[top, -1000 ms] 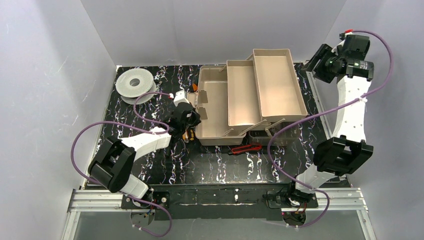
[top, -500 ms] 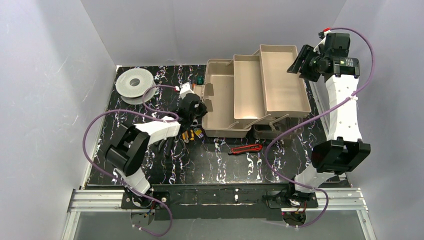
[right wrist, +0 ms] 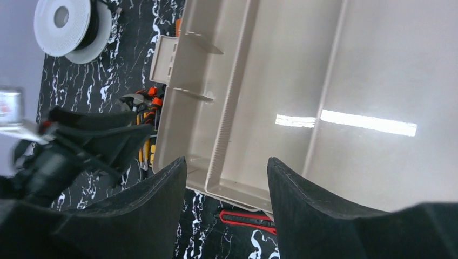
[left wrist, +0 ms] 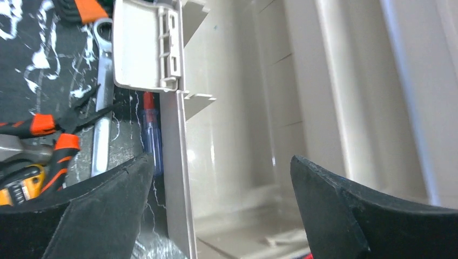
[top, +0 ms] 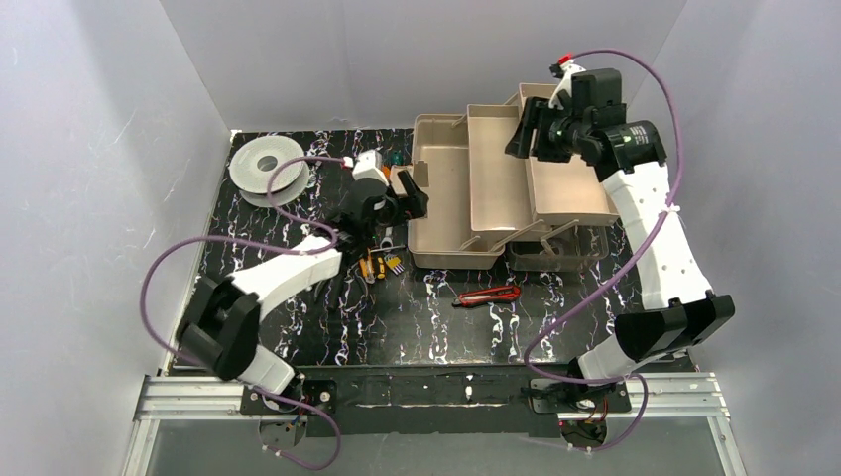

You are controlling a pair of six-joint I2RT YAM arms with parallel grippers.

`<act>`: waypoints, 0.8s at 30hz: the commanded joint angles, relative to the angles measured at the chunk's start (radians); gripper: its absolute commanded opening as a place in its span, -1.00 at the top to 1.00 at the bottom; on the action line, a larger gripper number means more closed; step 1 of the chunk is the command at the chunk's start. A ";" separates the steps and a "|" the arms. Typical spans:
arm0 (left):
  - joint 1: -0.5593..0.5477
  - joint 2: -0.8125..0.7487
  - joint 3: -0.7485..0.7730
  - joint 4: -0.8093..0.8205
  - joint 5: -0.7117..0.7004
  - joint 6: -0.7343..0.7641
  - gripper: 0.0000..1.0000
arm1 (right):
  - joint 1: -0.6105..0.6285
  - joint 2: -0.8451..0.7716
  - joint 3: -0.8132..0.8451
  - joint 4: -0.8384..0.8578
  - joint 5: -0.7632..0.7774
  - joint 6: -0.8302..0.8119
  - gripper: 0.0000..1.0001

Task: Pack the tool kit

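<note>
The tan toolbox (top: 448, 213) stands open at the back middle, its tiered trays (top: 496, 169) fanned out to the right. My left gripper (top: 415, 195) is open at the box's left side. In the left wrist view its gripper (left wrist: 220, 164) straddles the box's left wall (left wrist: 177, 178) without pinching it. Orange-handled pliers (left wrist: 48, 129), a silver wrench (left wrist: 102, 108) and a blue screwdriver (left wrist: 153, 143) lie on the mat beside that wall. My right gripper (top: 520, 134) hovers open and empty over the trays (right wrist: 345, 65); in the right wrist view this gripper (right wrist: 226, 164) has nothing between its fingers.
A grey-white spool (top: 266, 169) sits at the back left corner. A red utility knife (top: 488, 295) lies on the black marbled mat in front of the box. Small colourful screwdrivers (top: 382, 265) lie near the box's front left corner. White walls close in the mat.
My left gripper has opened and moved back along the box's left side. The box has slid a little right. My right arm has swung left from the far right corner over the trays.
</note>
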 commanded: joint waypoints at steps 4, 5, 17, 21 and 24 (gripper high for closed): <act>0.036 -0.338 -0.095 -0.243 -0.059 0.111 -0.97 | 0.142 -0.124 -0.116 0.110 0.068 -0.062 -0.27; 0.037 -0.373 -0.112 -0.269 -0.066 0.110 -0.97 | 0.166 -0.138 -0.141 0.120 0.076 -0.076 -0.27; 0.048 -0.755 -0.303 -0.499 -0.070 0.070 -0.96 | 0.474 -0.370 -0.589 0.315 0.145 -0.173 -0.25; 0.048 -0.828 -0.393 -0.499 -0.074 0.063 -0.96 | 0.496 -0.426 -0.789 0.416 0.079 -0.147 -0.25; 0.048 -0.878 -0.473 -0.525 -0.076 0.036 -0.96 | 0.505 -0.432 -0.958 0.458 0.164 -0.038 -0.25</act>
